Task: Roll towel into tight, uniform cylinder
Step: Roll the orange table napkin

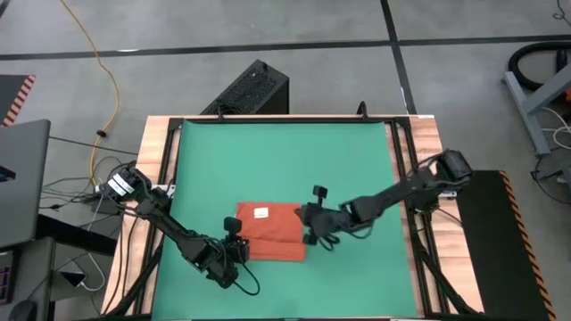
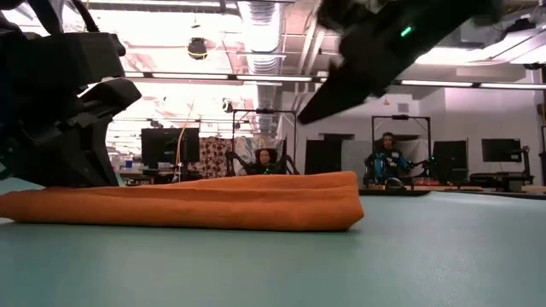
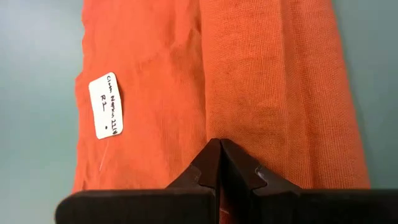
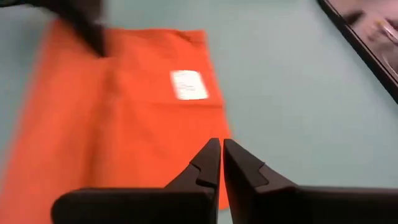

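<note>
The orange-red towel (image 1: 268,234) lies folded in flat layers on the green mat (image 1: 285,160), its white tag (image 3: 106,104) facing up near the far edge. A thicker folded band (image 3: 267,81) runs along its near side. My left gripper (image 1: 243,242) is shut at the towel's left end, its tips (image 3: 219,143) on the cloth. My right gripper (image 1: 305,225) hangs above the towel's right end, clear of it (image 2: 311,115), fingers together (image 4: 221,144) with nothing between them. My left gripper has its shut fingertips (image 3: 211,152) on the towel's top, at the crease (image 3: 206,127) where the thicker band begins, near the left end. It comes slanting down from the table's left. I cannot tell if cloth is caught between the fingers. The towel lies flat on the mat.
Bare green mat surrounds the towel on all sides, bounded by a black frame and wooden table edges (image 1: 419,143). A black box (image 1: 254,89) stands beyond the far edge. In the low view, people sit at desks far behind the table (image 2: 388,158).
</note>
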Available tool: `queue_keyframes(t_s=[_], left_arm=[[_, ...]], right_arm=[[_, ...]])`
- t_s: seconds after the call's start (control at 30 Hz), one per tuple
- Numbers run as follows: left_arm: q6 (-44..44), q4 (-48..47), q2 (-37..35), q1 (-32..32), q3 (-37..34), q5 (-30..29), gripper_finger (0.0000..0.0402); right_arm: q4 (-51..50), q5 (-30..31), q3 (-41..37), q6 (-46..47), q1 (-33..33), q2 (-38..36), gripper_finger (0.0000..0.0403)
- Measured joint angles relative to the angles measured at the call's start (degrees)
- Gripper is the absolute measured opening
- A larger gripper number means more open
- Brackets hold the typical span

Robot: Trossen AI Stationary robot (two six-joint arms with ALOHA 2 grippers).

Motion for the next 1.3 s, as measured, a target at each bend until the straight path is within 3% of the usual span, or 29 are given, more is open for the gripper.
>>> queue_keyframes(t_s=[0.17, 0.3, 0.57, 0.67, 1.3], left_arm=[[0.1, 0.0, 0.0, 0.0, 0.0, -0.5, 0.0], [1.1, 0.1, 0.0, 0.1, 0.0, -0.7, 0.0], [0.2, 0.1, -0.1, 0.5, 0.1, -0.6, 0.0], [-0.2, 0.1, -0.1, 0.5, 0.1, 0.0, 0.0], [0.7, -0.2, -0.1, 0.5, 0.1, 0.9, 0.0]], right_arm=[[0.8, -2.8, 0.1, -0.7, 7.9, -2.6, 0.0045], [5.0, -1.6, 0.0, -1.9, 13.1, 2.8, 0.0073], [20.4, -1.0, 0.2, -8.9, 14.1, 13.5, 0.022], [21.6, -0.9, 1.0, -9.7, 13.7, 15.3, 0.0257], [13.8, -3.6, 1.3, 1.4, 9.1, 22.3, 0.0265]])
